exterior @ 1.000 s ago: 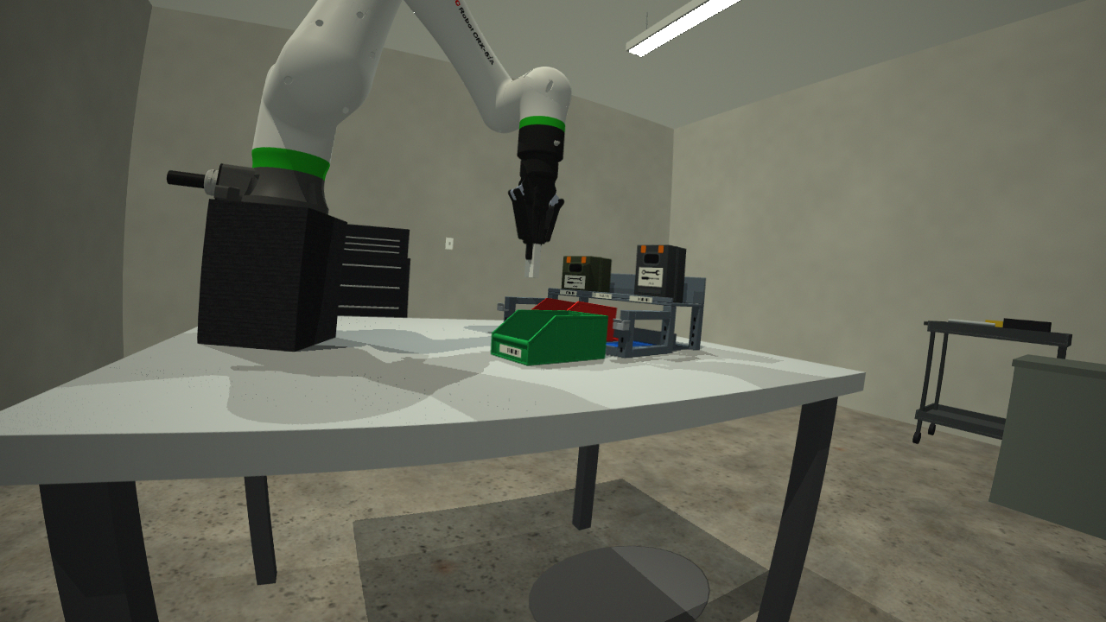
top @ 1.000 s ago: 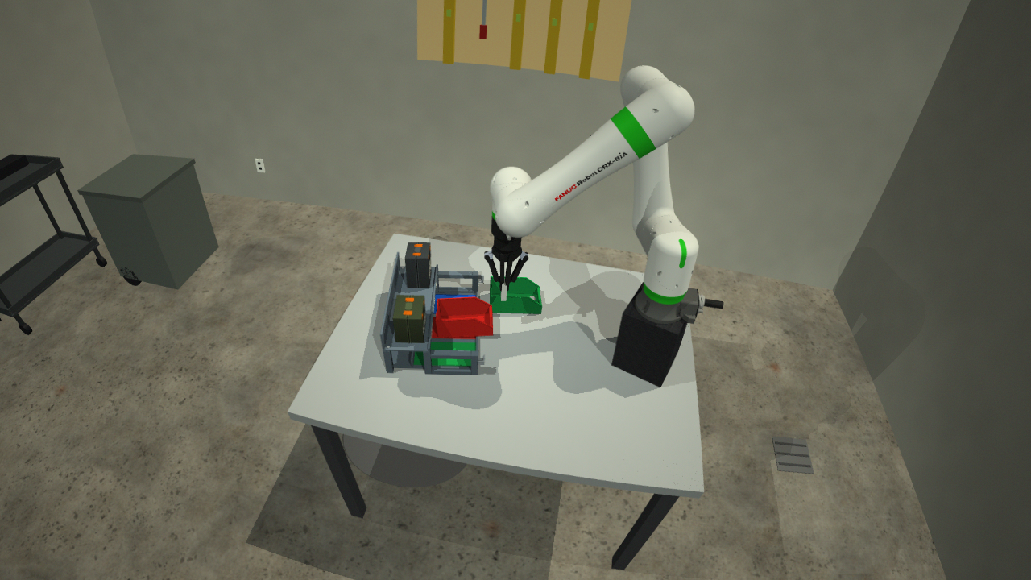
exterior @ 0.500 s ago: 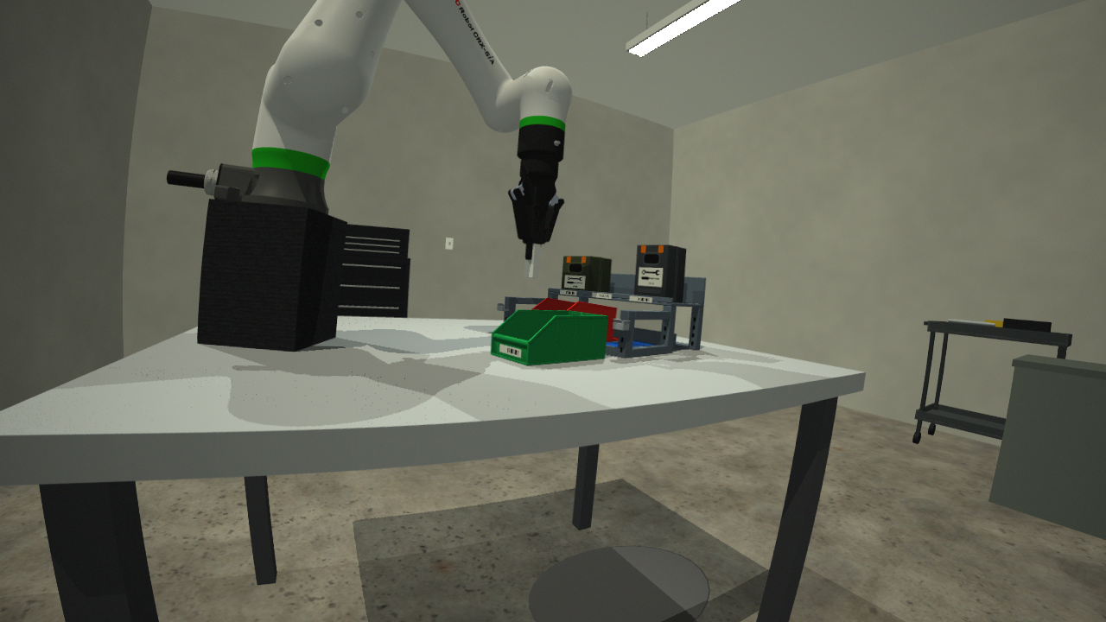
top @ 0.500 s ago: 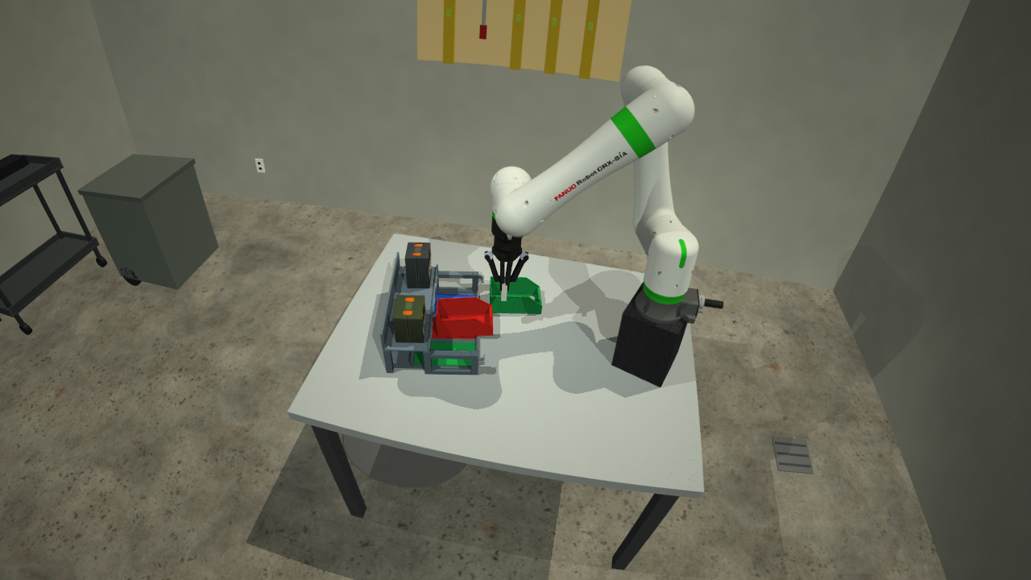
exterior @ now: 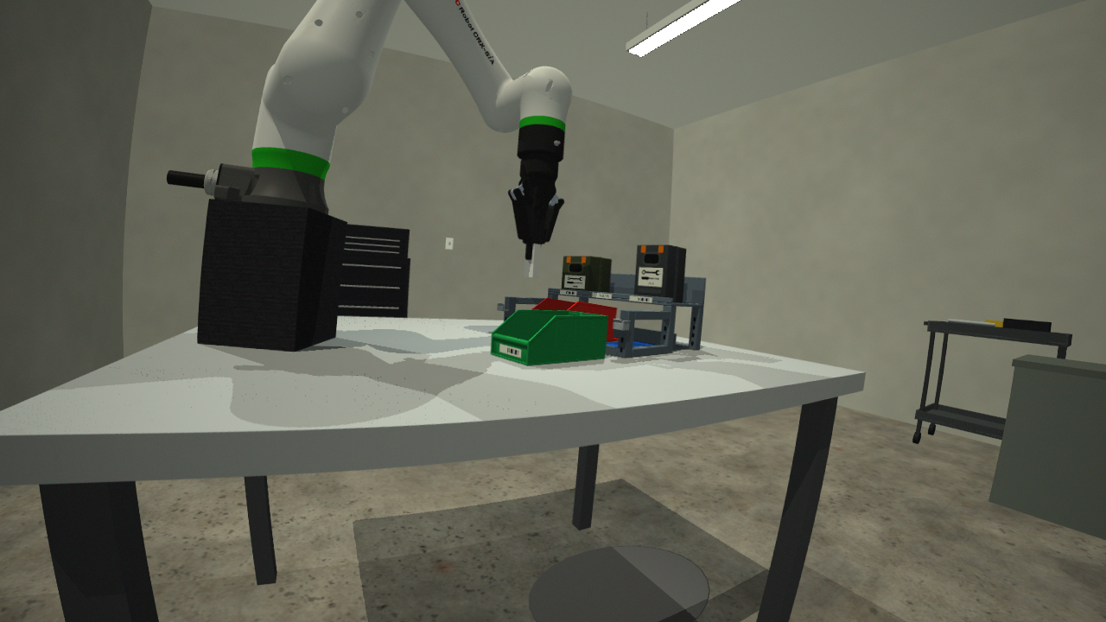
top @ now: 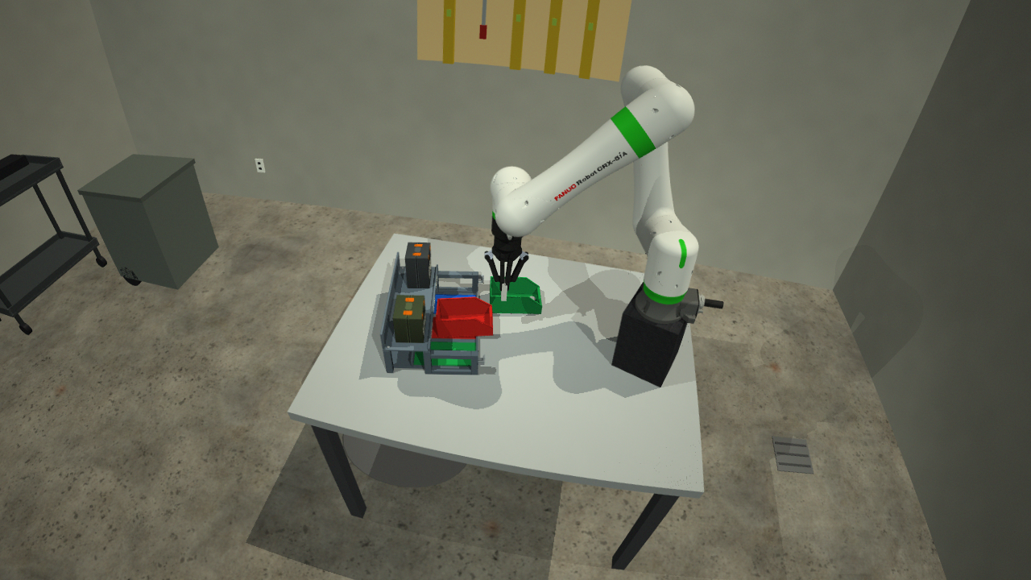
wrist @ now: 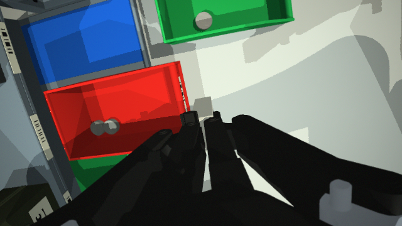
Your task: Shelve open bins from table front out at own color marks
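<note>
The red bin sat in the shelf at frame centre-left; the green bin remained on the table, right of it. The gripper hung above, fingers together, holding nothing.

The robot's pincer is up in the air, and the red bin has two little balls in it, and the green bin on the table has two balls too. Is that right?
Nearly. The pincer does hang in the air, shut, and the red bin does hold two little balls. But the green bin on the table shows only one ball, not two. The wrist view shows this.
</note>
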`<state>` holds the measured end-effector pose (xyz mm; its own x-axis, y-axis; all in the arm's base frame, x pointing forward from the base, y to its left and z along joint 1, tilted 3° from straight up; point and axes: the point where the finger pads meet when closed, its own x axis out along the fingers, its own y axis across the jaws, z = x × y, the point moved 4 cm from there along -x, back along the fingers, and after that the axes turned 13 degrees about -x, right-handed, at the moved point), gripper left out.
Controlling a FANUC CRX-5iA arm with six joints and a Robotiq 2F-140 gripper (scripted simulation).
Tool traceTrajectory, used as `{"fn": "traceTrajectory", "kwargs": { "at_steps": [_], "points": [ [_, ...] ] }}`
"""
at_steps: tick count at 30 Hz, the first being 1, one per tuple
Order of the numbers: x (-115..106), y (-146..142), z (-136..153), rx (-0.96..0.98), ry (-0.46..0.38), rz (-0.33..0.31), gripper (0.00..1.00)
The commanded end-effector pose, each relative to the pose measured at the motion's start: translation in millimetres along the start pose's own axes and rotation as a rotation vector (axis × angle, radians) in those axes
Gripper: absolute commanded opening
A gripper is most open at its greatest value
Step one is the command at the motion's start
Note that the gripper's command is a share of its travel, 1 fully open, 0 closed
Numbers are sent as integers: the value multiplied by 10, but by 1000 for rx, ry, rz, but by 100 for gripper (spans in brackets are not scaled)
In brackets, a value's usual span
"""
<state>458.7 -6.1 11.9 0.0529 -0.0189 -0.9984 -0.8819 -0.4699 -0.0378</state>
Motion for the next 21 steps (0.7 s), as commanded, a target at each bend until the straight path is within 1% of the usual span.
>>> {"fn": "traceTrajectory", "kwargs": {
  "at_steps": [1,14,21],
  "points": [
    [-1,-2,-1,0,0,0,0],
    [5,-2,-1,0,0,0,0],
    [71,-2,-1,0,0,0,0]
  ]
}}
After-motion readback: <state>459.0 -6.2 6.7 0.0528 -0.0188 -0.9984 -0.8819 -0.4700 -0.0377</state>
